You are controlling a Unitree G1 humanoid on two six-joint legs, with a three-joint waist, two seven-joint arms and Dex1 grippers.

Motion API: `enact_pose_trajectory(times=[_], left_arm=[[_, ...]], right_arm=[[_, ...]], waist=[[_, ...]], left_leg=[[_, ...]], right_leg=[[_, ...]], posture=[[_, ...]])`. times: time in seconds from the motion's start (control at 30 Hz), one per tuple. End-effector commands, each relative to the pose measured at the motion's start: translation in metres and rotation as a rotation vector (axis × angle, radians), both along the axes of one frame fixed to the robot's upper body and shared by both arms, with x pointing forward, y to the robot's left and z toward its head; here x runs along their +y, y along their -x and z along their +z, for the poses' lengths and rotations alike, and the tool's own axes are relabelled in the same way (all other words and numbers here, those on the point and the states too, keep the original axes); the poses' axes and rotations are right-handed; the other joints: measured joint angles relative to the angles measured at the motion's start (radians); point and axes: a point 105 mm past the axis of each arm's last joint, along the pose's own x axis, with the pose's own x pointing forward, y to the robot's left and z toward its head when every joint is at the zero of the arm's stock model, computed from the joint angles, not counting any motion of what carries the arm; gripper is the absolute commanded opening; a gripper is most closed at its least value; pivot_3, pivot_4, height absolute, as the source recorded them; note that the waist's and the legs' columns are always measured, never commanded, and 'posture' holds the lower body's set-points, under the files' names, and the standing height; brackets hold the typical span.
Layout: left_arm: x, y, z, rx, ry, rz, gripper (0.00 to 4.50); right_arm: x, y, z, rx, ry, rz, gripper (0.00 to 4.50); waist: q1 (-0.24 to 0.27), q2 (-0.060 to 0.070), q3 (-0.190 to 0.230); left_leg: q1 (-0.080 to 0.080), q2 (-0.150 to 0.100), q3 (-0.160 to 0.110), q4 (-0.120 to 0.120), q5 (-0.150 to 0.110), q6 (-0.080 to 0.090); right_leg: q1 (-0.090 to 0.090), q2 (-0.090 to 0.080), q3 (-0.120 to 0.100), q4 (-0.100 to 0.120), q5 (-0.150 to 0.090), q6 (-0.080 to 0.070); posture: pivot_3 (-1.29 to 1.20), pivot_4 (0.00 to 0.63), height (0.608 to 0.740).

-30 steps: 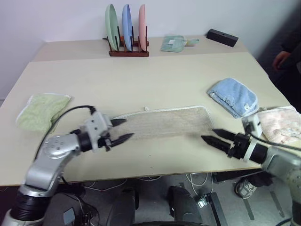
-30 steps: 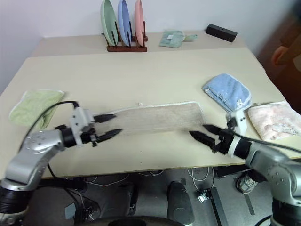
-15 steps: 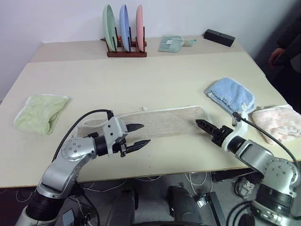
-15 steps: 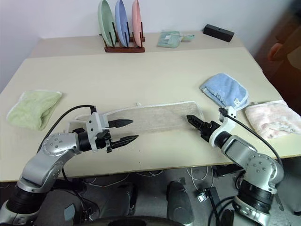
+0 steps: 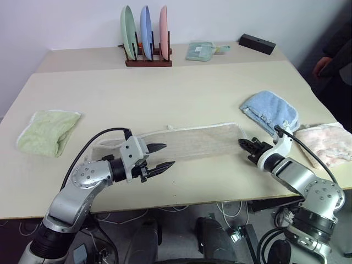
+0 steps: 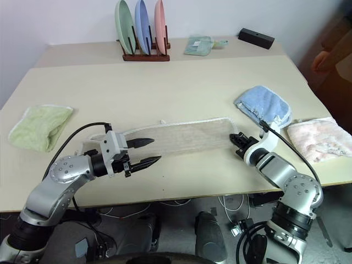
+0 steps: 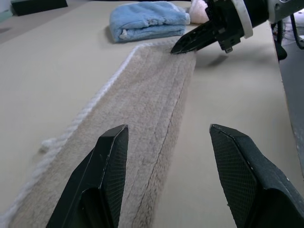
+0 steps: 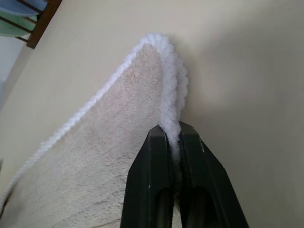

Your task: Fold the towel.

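Observation:
The towel (image 5: 192, 142) is beige with white corded edging and lies as a long folded strip across the near part of the table (image 5: 181, 93). My right gripper (image 5: 243, 144) is at the strip's right end. The right wrist view shows that gripper (image 8: 172, 130) shut on the corded edge of the towel (image 8: 95, 156) at its corner. My left gripper (image 5: 163, 156) is open, its fingers spread just above the near edge of the strip's left part, touching nothing. From the left wrist, its fingers (image 7: 111, 147) frame the towel (image 7: 152, 99), with the right gripper (image 7: 180, 46) at the far end.
A light green towel (image 5: 47, 131) lies at the left. A light blue towel (image 5: 272, 111) and a pink cloth (image 5: 327, 142) lie at the right. At the back stand a plate rack (image 5: 146, 38), a small green dustpan (image 5: 202, 50) and a black box (image 5: 258, 43). A person (image 5: 333, 55) stands at the far right.
My right gripper has come in to the towel's right end, rolled over, and shut on the corded edge. The left gripper has moved a little to the right, open.

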Motion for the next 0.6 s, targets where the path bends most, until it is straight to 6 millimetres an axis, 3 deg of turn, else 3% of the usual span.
enact_pose_trajectory(times=[0.03, 0.13, 0.23, 0.33, 0.43, 0.53, 0.6], left_arm=[[-0.003, 0.001, 0.006, -0.033, 0.003, -0.01, 2.74], [-0.001, -0.002, 0.006, -0.033, 0.002, -0.004, 2.74], [0.0, -0.004, 0.005, -0.035, 0.001, -0.003, 2.74], [-0.005, -0.006, 0.005, -0.038, 0.005, -0.014, 2.74], [-0.007, -0.007, 0.006, -0.042, 0.011, -0.014, 2.74], [-0.008, -0.008, 0.007, -0.045, 0.017, -0.006, 2.74], [-0.008, -0.008, 0.008, -0.048, 0.023, 0.005, 2.74]], right_arm=[[-0.036, 0.003, 0.041, -0.129, 0.101, -0.06, 0.02], [-0.053, 0.009, 0.066, -0.189, 0.219, -0.033, 0.02], [-0.047, 0.013, 0.09, -0.256, 0.335, 0.072, 0.02], [-0.007, 0.017, 0.095, -0.293, 0.529, 0.313, 0.02], [0.034, 0.025, 0.09, -0.338, 0.597, 0.526, 0.02], [0.057, 0.026, 0.077, -0.341, 0.625, 0.632, 0.02], [0.074, 0.023, 0.056, -0.31, 0.651, 0.691, 0.02]], waist=[[0.002, 0.0, 0.0], [0.001, 0.0, 0.0], [-0.004, 0.001, 0.0], [-0.008, 0.002, 0.0], [-0.003, 0.001, 0.0], [0.003, 0.001, 0.0], [0.005, 0.001, 0.0]], left_leg=[[0.0, 0.0, 0.0, 0.0, 0.0, 0.0], [-0.001, 0.0, 0.0, 0.0, 0.0, 0.0], [0.0, 0.0, 0.0, 0.0, 0.0, 0.001], [0.0, 0.001, 0.0, -0.001, -0.001, 0.002], [0.0, 0.002, 0.0, -0.001, -0.001, 0.002], [-0.001, 0.002, 0.0, 0.0, -0.001, 0.002], [-0.002, 0.002, 0.0, 0.001, -0.001, 0.002]], right_leg=[[0.0, 0.0, 0.0, 0.0, 0.0, 0.0], [0.0, 0.0, 0.0, -0.001, 0.0, 0.0], [0.0, 0.001, 0.0, -0.001, 0.0, 0.0], [0.0, 0.002, 0.0, -0.001, 0.0, 0.0], [0.0, 0.002, 0.0, -0.001, 0.0, 0.0], [-0.001, 0.002, 0.0, -0.002, 0.0, 0.0], [-0.001, 0.002, 0.0, -0.002, 0.0, 0.0]], posture=[[0.0, 0.15, 0.74], [0.0, 0.15, 0.74], [0.0, 0.15, 0.74], [0.0, 0.15, 0.74], [0.0, 0.15, 0.74], [0.0, 0.15, 0.74], [0.0, 0.15, 0.74]])
